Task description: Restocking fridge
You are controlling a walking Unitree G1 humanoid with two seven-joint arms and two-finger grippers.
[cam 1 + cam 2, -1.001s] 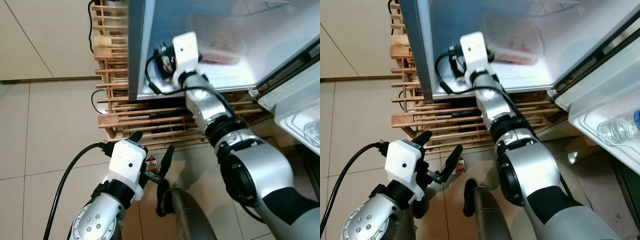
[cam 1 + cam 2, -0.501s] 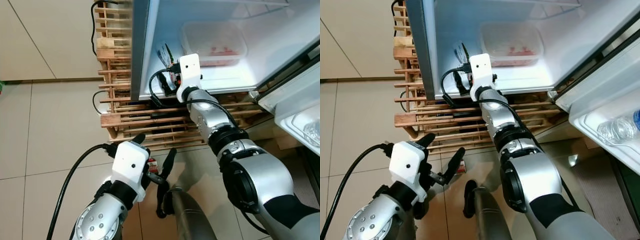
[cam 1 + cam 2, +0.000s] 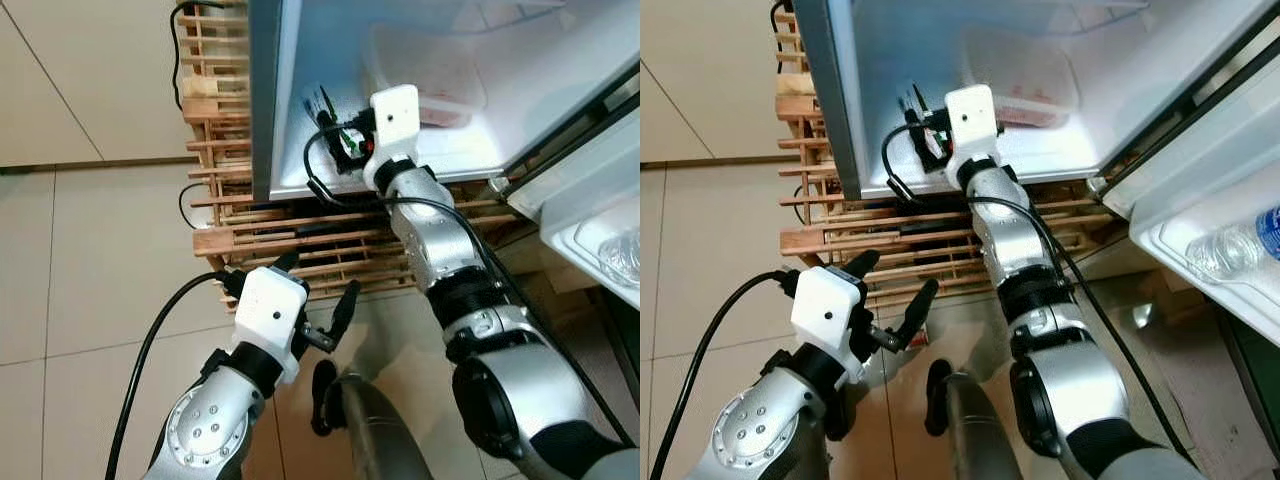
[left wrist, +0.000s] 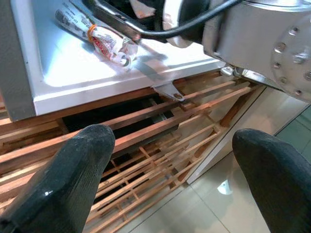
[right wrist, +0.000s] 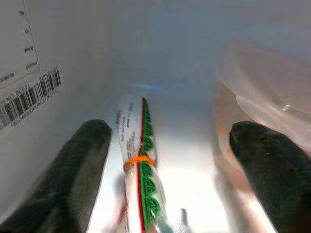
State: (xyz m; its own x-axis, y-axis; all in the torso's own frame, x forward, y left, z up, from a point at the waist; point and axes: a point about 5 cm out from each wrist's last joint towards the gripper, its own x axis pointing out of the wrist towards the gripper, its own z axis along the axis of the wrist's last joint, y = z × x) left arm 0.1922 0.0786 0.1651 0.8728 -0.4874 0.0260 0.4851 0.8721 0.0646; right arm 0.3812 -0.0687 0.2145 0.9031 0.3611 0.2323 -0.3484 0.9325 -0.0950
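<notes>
Fingers (image 5: 87,160) of the right gripper (image 5: 165,160) are spread wide and hold nothing; they reach into the open fridge (image 3: 480,120), just above its white bottom shelf (image 3: 440,160). Between and a little beyond them lies a rolled packet (image 5: 138,170), white with green and red print and an orange rubber band around its middle, resting on the shelf floor near the fridge's left inner wall, which carries a barcode label (image 5: 29,97). Beside the packet, toward the right finger, sits a clear plastic container (image 3: 425,75) with something pinkish inside; its details are blurred.

The left gripper (image 3: 315,325) hangs low outside the fridge, over the tiled floor (image 3: 90,260), its fingers (image 4: 73,165) likewise parted and empty. Its wrist camera looks at the wooden pallet (image 3: 260,235) on which the fridge stands, with the shelf's front edge and the packet above.

At the right, the open fridge door (image 3: 1200,210) carries a clear water bottle (image 3: 1230,250) lying in a door compartment.
</notes>
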